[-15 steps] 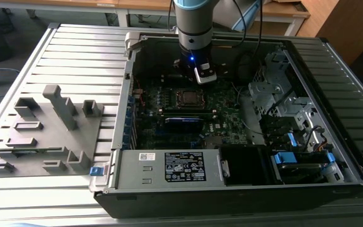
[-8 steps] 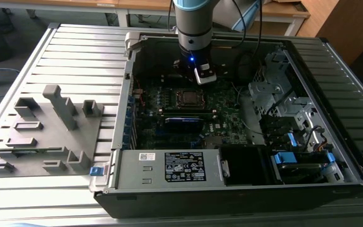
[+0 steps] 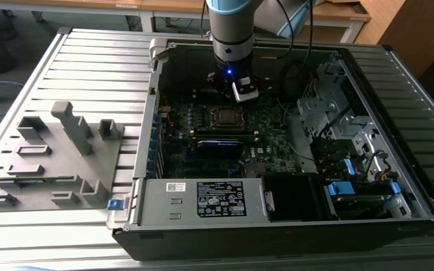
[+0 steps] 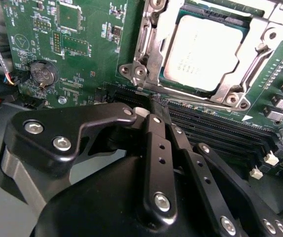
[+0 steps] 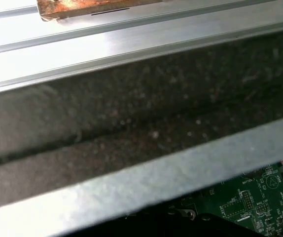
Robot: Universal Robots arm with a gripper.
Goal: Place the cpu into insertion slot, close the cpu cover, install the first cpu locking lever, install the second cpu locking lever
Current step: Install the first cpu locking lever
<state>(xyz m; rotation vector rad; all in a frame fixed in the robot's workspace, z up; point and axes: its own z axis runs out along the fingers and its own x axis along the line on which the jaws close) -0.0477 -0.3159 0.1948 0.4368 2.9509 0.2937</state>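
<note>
Steel computer case (image 3: 277, 226) lies open on a slatted aluminium bench (image 3: 89, 62), and everything else is easiest placed from the motherboard (image 3: 225, 141) on its floor. Over the far end of that board hangs the arm (image 3: 232, 28), reaching down inside the case wall. Well outside the case, toward the exterior view's left of the motherboard, sits a grey fixture block (image 3: 51, 152). Near the board's far half is the insertion slot (image 3: 225, 116), and in the second wrist view the cpu (image 4: 208, 52) already lies seated inside it, silver top up, with the cpu cover (image 4: 260, 44) folded down as a metal frame around its edges. Between the socket and the camera run the long black memory slots (image 4: 220, 128), and away from the socket, across the green board, sits a round coin battery (image 4: 42, 75). The gripper (image 4: 157, 109) is poised just short of the socket's near corner, its two black fingers (image 4: 156, 143) drawn together with nothing between them. I cannot tell whether the locking levers are latched. My judgement of the risk: the closed tip is close to the memory slots and the socket frame, so a slightly off approach could scrape the board or press the cover askew, stressing the chip beneath.
</note>
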